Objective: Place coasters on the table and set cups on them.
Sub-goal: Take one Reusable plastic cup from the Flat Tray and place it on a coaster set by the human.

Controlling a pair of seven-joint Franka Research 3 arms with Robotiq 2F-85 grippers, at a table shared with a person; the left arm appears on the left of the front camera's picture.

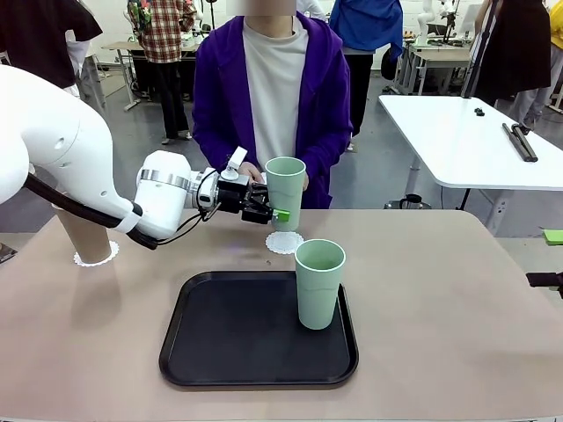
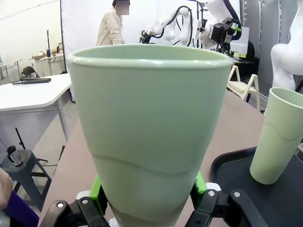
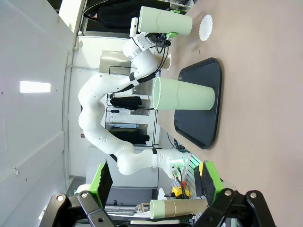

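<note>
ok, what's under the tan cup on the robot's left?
A white lacy coaster lying on the table. Its scalloped edge shows in front of and beside the base of the tan cup. The cup covers its middle.

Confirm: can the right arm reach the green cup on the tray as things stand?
Probably yes. The right gripper is open and empty, the cup stands upright on the right side of the tray, and only bare table lies between. The left gripper holds the other green cup farther back.

left pincer (image 2: 147, 189): gripping pale green cup (image 2: 147, 123) | second cup (image 2: 279, 137): upright on black tray (image 2: 284, 205), right side
</note>
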